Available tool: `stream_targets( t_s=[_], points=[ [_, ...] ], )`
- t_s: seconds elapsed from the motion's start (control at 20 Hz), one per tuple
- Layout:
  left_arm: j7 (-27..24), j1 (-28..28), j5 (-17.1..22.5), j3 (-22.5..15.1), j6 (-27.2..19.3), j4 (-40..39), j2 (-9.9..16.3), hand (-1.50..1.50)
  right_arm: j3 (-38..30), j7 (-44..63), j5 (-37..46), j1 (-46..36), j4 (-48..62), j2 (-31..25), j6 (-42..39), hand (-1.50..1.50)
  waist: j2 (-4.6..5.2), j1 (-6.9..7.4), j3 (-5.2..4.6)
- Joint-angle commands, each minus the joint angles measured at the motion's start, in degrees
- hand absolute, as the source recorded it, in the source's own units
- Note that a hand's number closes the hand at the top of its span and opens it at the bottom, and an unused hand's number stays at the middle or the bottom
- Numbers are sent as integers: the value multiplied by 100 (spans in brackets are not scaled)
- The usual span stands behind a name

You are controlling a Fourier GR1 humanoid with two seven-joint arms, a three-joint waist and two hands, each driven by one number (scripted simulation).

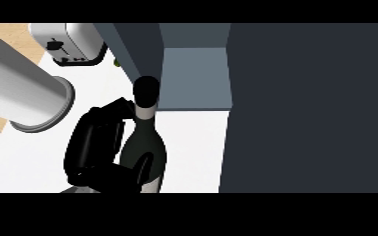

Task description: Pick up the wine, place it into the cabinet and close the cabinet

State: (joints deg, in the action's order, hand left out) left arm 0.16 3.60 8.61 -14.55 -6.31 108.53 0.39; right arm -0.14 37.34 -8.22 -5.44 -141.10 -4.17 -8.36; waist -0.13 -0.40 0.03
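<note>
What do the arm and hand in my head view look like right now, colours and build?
One arm shows. Only a sliver of the grey forearm shows, coming in from the view's bottom edge. Above it is the glossy black hand, with thick, segmented black fingers and a thumb. No cables, markings or sleeves are visible. The other arm does not show.

The left hand [96,145] curls its fingers [118,172] round the upright wine [144,145] before the open cabinet [193,77]
</note>
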Motion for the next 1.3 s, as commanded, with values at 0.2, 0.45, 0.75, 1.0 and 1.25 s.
stream_targets(
  t_s=[0.2,0.45,0.75,1.0,1.25],
  points=[
    [506,1120,-113,-879,-1516,-222,-39,150,-362,523,-883,41,-730,-132,59,-150,0,-35,0],
    [641,1942,-177,-988,-2066,-771,-39,150,47,382,-473,219,-790,74,74,-150,5,-28,-3],
    [558,2346,-154,-1216,-2727,-1137,-39,150,-11,283,-580,186,-722,70,-12,-150,5,-19,-4],
    [143,2592,-104,-1277,-2832,-1807,-39,150,-151,47,-666,448,-668,3,-207,-150,12,-33,-3],
    [175,3033,26,-1567,-3508,-2109,-39,150,-234,-117,-718,310,-432,6,-242,-150,13,-34,-2]
  ],
)
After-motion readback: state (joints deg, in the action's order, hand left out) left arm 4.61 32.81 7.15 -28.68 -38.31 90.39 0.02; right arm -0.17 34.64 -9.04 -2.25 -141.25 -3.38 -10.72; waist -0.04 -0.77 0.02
